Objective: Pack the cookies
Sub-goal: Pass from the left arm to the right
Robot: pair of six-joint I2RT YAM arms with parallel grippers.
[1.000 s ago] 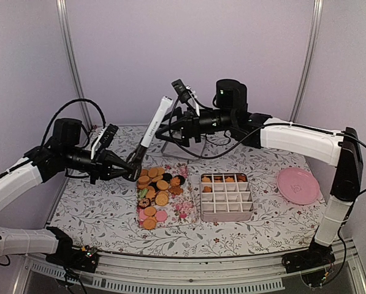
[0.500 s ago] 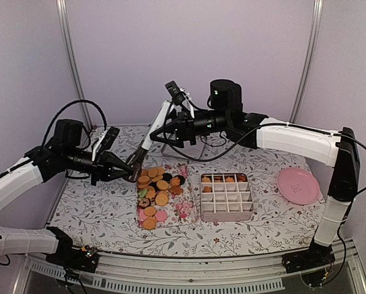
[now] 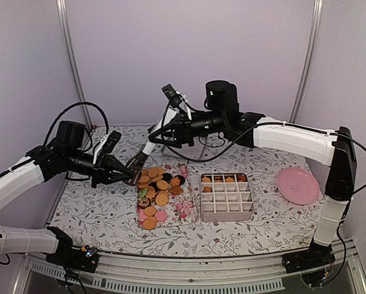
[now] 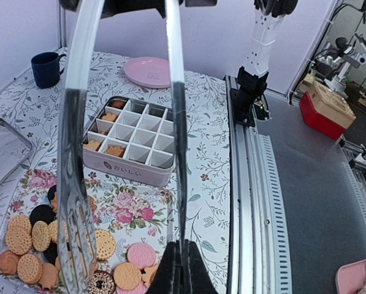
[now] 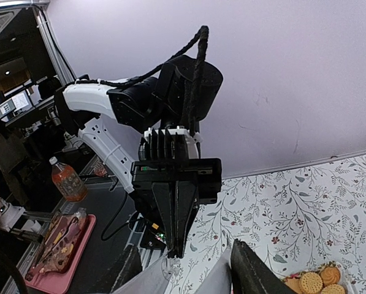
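The cookies (image 3: 155,184) are small round discs, mostly golden with some dark and pink ones, heaped on a floral tray (image 3: 186,208). Clear-and-white tongs (image 3: 144,149) slant up over the tray's far left corner. My left gripper (image 3: 129,176) is shut on one thin blade of the tongs (image 4: 178,122) near its tip; the other, slotted blade (image 4: 72,202) hangs over the cookies (image 4: 32,239). My right gripper (image 3: 157,136) is around the handle end, its fingers (image 5: 247,269) still part open.
A pink divided box (image 3: 225,218) stands right of the tray, with several cookies in its far row of cells. A pink plate (image 3: 298,185) lies at the far right. In the left wrist view a navy mug (image 4: 46,66) and a clear lid (image 4: 2,153) sit behind the tray.
My right gripper has moved left and down onto the tongs' handle and its jaws have narrowed around it. The left gripper has stayed shut on the blade, almost in place.
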